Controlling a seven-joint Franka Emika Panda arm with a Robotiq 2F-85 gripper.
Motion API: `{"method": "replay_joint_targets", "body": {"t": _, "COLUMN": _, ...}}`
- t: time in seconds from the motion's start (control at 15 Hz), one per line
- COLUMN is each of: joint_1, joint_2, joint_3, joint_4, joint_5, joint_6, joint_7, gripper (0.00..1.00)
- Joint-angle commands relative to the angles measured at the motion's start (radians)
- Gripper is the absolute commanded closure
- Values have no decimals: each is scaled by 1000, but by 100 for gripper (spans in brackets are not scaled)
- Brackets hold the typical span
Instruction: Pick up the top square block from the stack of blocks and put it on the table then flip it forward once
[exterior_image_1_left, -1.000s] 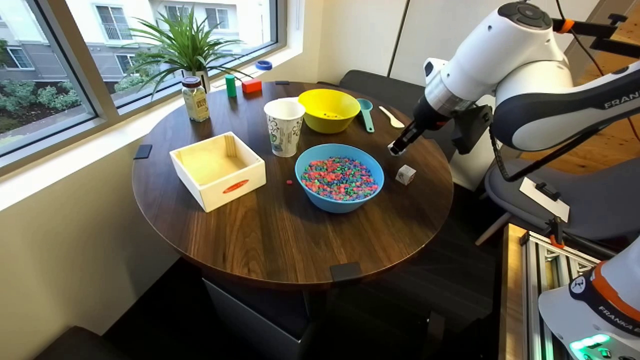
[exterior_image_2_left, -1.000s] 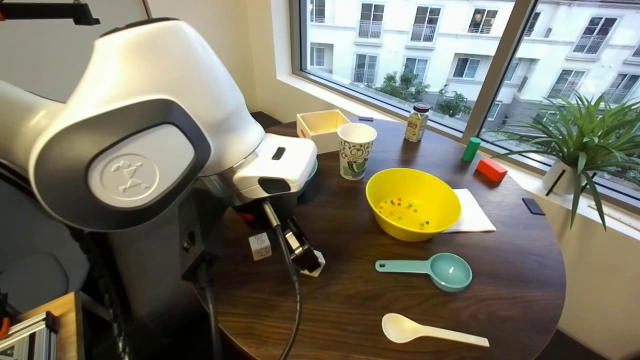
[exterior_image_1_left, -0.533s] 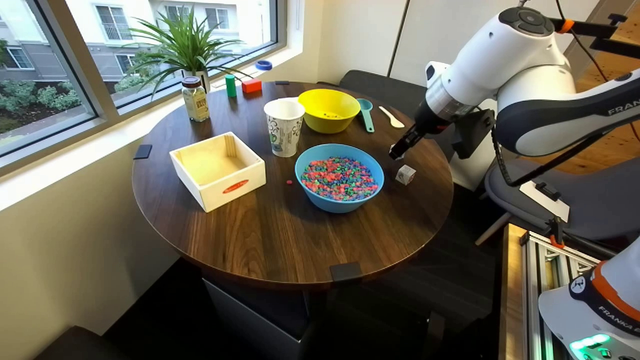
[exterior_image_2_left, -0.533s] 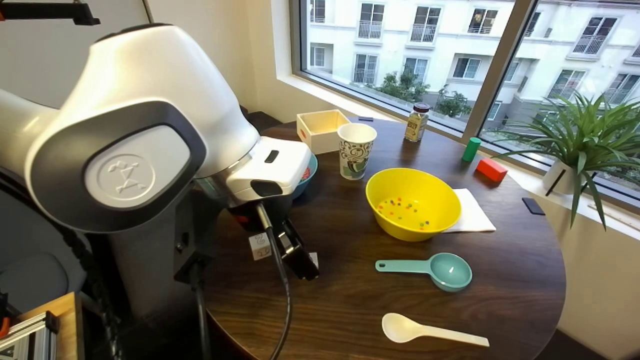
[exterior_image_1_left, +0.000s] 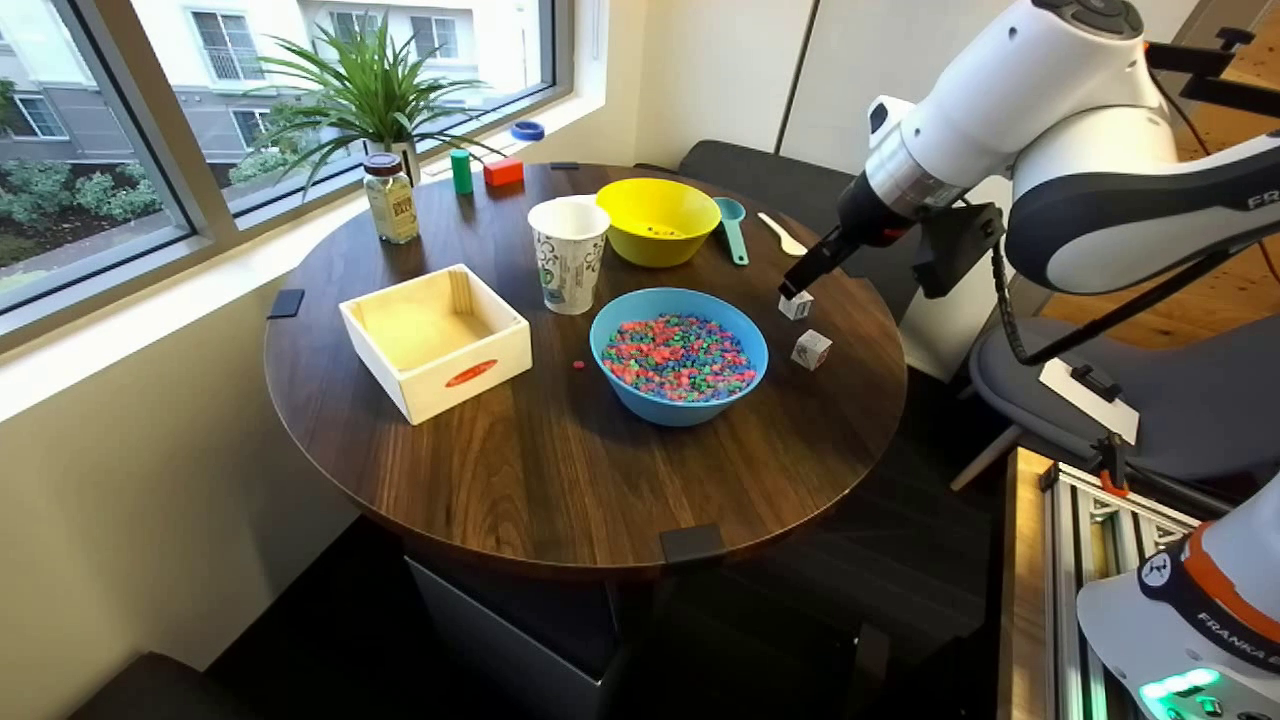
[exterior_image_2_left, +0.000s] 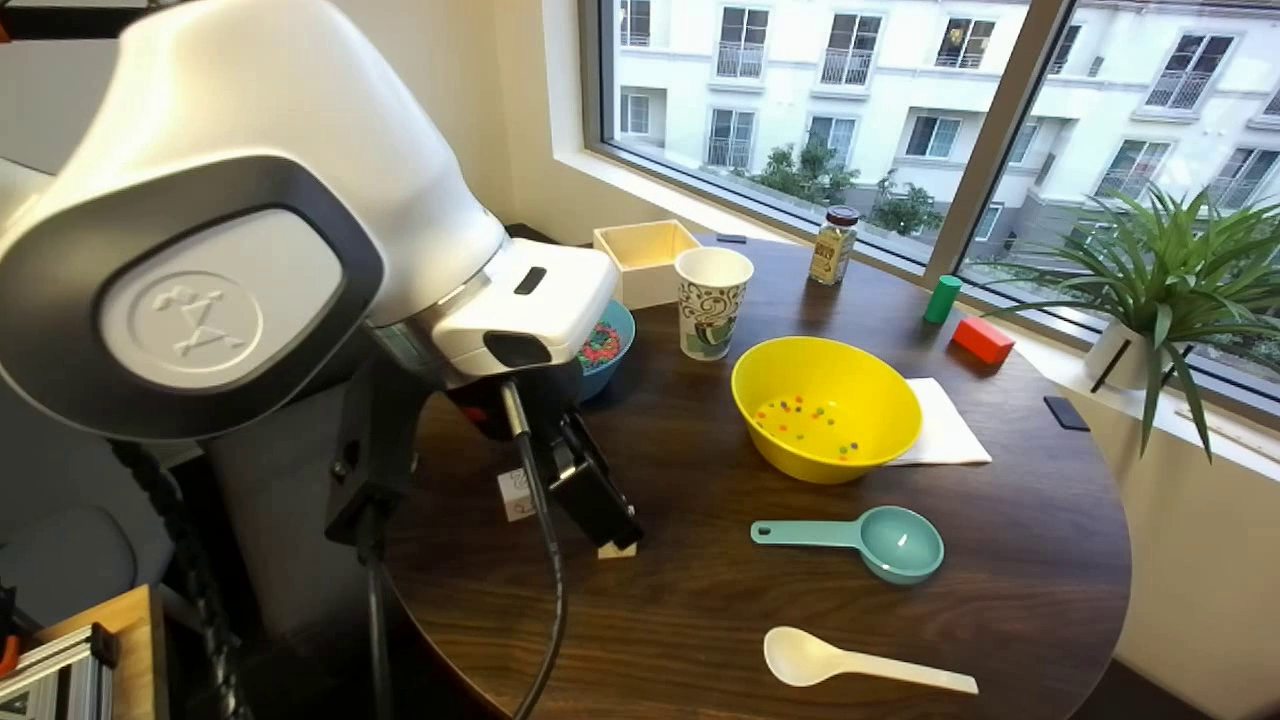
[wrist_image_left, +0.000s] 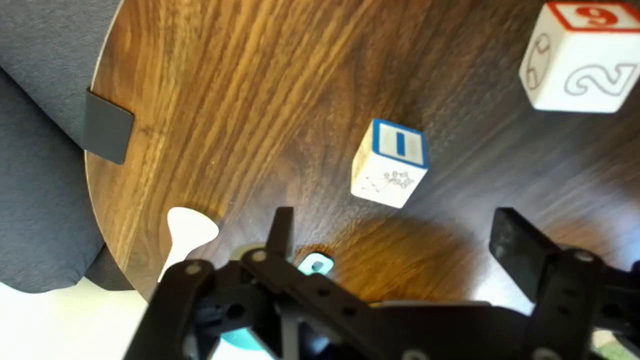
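Note:
The top square block, which I take to be the whitish cube with a blue-framed face, rests on the dark brown table. My gripper stands open just above it in the wrist view, with nothing between its spread fingers. In both exterior views the fingertips hang over this cube, partly covering it. A second whitish cube, red-framed on one face, sits a short way off on the table. The two cubes are apart; no stack of blocks shows.
A blue bowl of colored beads stands near the cubes. Beyond are a yellow bowl, a paper cup, a teal scoop and a white spoon. A wooden box stands farther off. The table edge curves close by.
My gripper has opened and lifted back off the blue-framed cube. That cube looked tilted beside the fingertips a second ago and now sits flat, more exposed. The red-framed cube has not moved.

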Motion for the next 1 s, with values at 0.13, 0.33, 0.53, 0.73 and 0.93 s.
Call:
{"method": "replay_joint_targets", "body": {"t": 0.13, "joint_1": 4, "joint_2": -121, "joint_3": 7, "joint_4": 12, "joint_5": 134, "joint_6": -140, "joint_7": 1, "gripper": 0}}
{"method": "replay_joint_targets", "body": {"t": 0.33, "joint_1": -11, "joint_2": -109, "joint_3": 12, "joint_4": 27, "joint_5": 131, "joint_6": -135, "joint_7": -9, "gripper": 0}}
{"method": "replay_joint_targets", "body": {"t": 0.53, "joint_1": -11, "joint_2": -141, "joint_3": 13, "joint_4": 29, "joint_5": 143, "joint_6": -163, "joint_7": -9, "gripper": 0}}
{"method": "replay_joint_targets", "body": {"t": 0.73, "joint_1": -11, "joint_2": -141, "joint_3": 13, "joint_4": 29, "joint_5": 143, "joint_6": -164, "joint_7": -9, "gripper": 0}}
{"method": "replay_joint_targets", "body": {"t": 0.93, "joint_1": -11, "joint_2": -141, "joint_3": 13, "joint_4": 28, "joint_5": 143, "joint_6": -164, "joint_7": -9, "gripper": 0}}
